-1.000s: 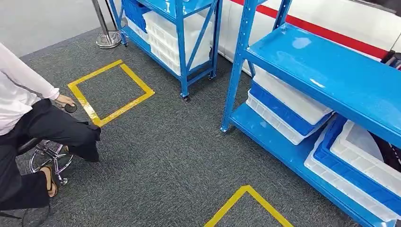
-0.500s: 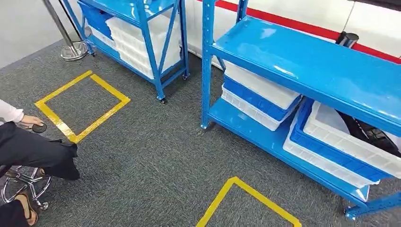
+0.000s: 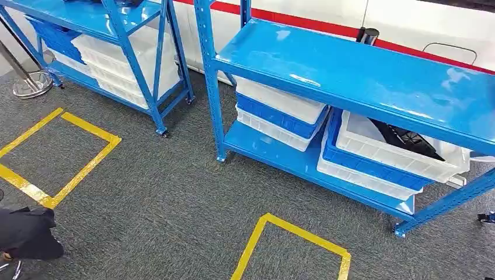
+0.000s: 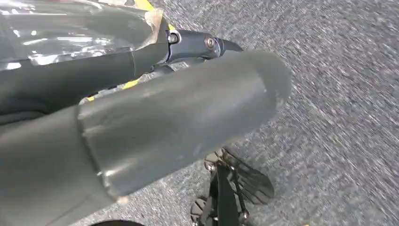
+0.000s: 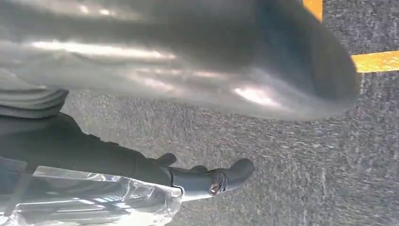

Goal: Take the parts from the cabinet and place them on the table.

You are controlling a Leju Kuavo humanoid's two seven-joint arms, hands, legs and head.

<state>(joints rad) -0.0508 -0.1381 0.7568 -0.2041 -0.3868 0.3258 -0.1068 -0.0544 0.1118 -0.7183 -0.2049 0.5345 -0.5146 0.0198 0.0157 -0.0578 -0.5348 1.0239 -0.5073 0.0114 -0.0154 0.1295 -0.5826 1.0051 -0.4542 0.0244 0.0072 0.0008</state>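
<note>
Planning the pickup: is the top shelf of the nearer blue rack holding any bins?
No, the top shelf is bare; the bins sit on the lower shelf.

left hand: thick matte grey thumb with a rounded tip; darker finger with a round silver screw.
right hand: broad glossy grey thumb; dark finger with a screw.
wrapping: crinkled clear plastic film at both wrists.

Blue cabinet: 2 shelves; top bare, lower holds stacked white and blue bins; black part in right bin.
</note>
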